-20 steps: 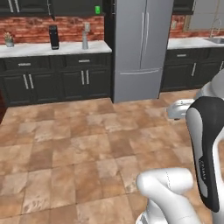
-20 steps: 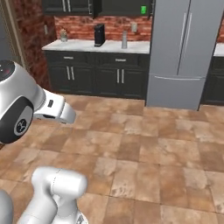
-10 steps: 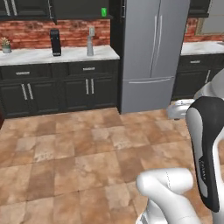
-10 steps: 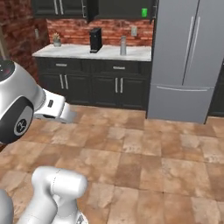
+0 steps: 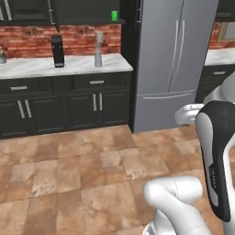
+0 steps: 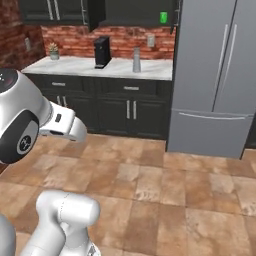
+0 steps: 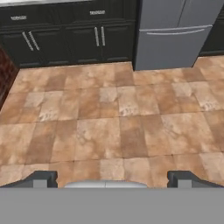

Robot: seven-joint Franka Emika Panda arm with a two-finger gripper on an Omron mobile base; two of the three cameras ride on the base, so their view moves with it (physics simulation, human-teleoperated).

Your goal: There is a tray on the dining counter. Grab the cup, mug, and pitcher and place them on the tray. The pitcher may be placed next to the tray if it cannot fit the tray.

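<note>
Item: pitcher (image 5: 98, 49), tall, slim, grey, darker lid; we find it upright on the marble tabletop (image 5: 73, 64) against the red brick wall, near that top's end by the fridge (image 5: 173, 59), with a black coffee machine (image 5: 57, 51) standing apart on its other side. In the right base view the same pitcher (image 6: 136, 59) stands between the machine (image 6: 102, 52) and the fridge. Item: a small bright green vessel (image 5: 114, 15) on the dark shelf above the pitcher; too small for us to tell whether it has a handle, so cup or mug we cannot say. Handling, as we judge it: the pitcher looks rigid and smooth, likely slippery and top-heavy given its height; we would take it around the body below the lid, squarely from the side, and keep it upright in transit. The green vessel should be light and stiff, best gripped across its wall. Item: gripper (image 7: 111, 178), jaws spread to their widest, nothing between them, pointed at the tiled floor (image 7: 109, 118) well apart from the cabinets (image 7: 65, 35).
</note>
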